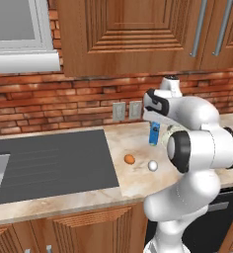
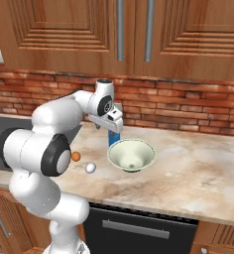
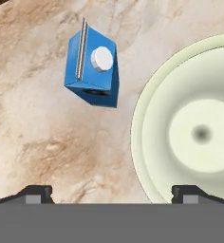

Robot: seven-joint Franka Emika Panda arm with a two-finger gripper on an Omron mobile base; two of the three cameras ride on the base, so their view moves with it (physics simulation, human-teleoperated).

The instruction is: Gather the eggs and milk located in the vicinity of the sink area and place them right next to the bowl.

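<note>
Blue milk carton (image 3: 92,66), upright on the marbled counter with a peaked top and a white round cap, stands just beside the far left rim of the wide, shallow, pale greenish-cream bowl (image 2: 132,155), apart from it. Orange-brown egg (image 1: 130,159) and white egg (image 1: 152,166) lie side by side on the counter, near each other but apart, between the bowl and the dark grey ridged sink (image 1: 49,163), which lies recessed at the left.

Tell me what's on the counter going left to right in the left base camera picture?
Sink → orange-brown egg → white egg. The blue milk carton stands farther back, about above the white egg, so I leave it out of the order.
</note>
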